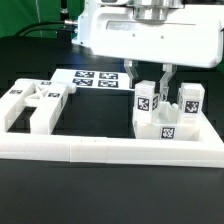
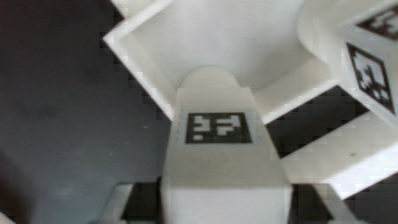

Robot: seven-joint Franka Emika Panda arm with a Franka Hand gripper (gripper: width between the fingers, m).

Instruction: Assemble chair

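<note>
Black table (image 1: pixel 40 200), rail (image 1: pixel 110 150), dark room (image 1: pixel 30 25); jaws seemingly pinch chair part (image 2: pixel 221 110).

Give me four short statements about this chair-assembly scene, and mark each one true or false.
1. The pincer hangs over the upright tagged parts at the exterior view's right. True.
2. A tagged white bar sits between the pincer's fingers. True.
3. The marker board lies in front of the border rail. False: it lies behind the rail.
4. Every chair part stands at the exterior view's right. False: a blocky white part lies at the left.
</note>
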